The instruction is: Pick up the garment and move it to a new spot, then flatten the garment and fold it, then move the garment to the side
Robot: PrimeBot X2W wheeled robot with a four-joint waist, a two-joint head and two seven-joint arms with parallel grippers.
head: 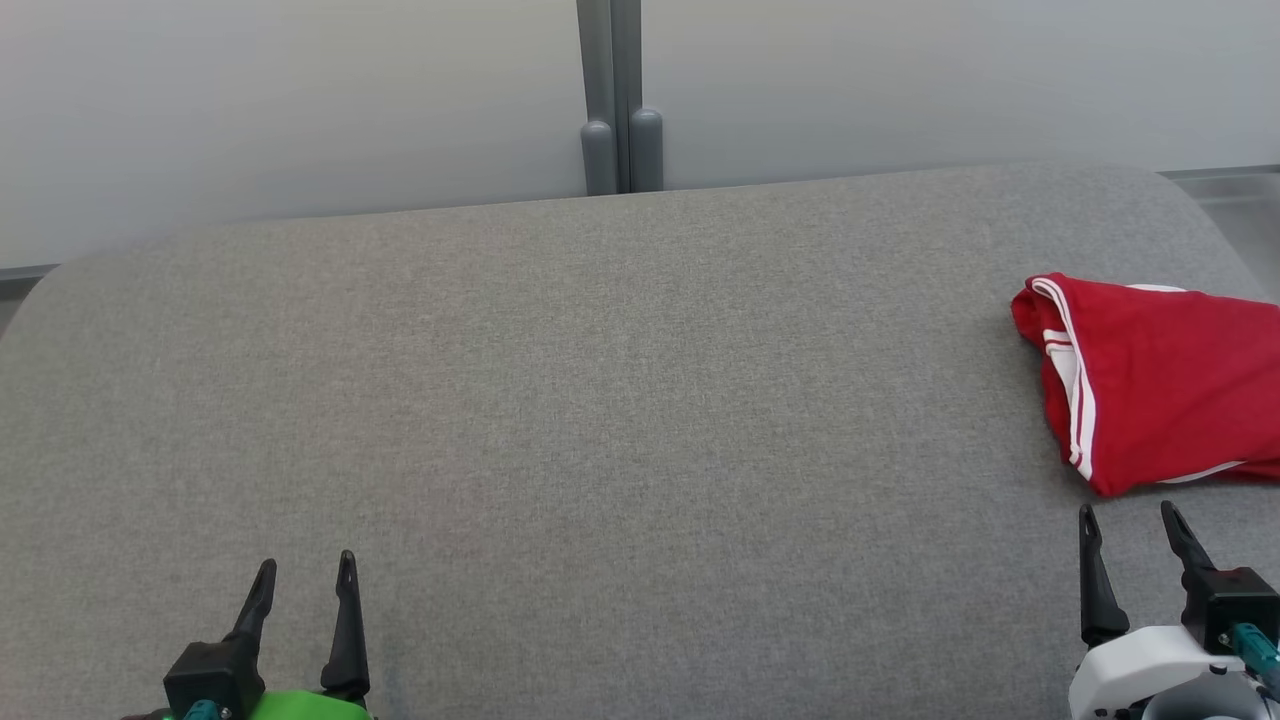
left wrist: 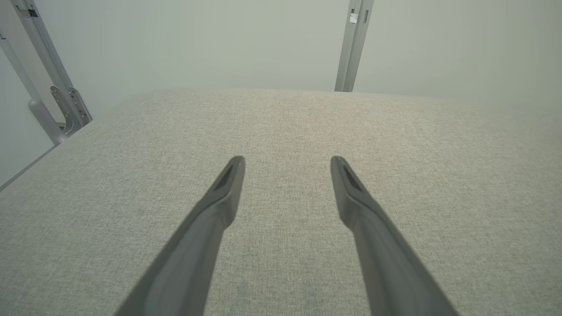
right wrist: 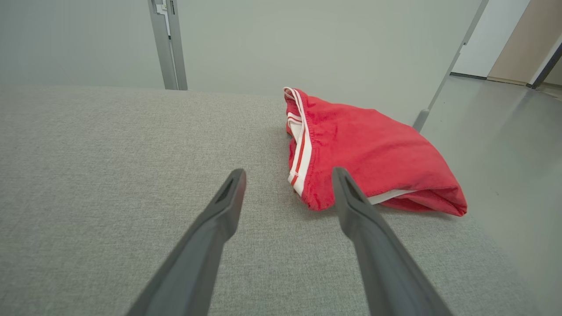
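Left end effector (head: pixel 307 558) and right end effector (head: pixel 1127 508) being held wide open, empty.
Both are being poised over the worktop (head: pixel 600 400) at the lower corners, the right just below the red garment (head: pixel 1160 385).

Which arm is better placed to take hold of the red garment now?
Right, most likely. The right gripper is open, just short of the red garment, which lies at the right edge of the table. The left gripper, also open, is far across the table.
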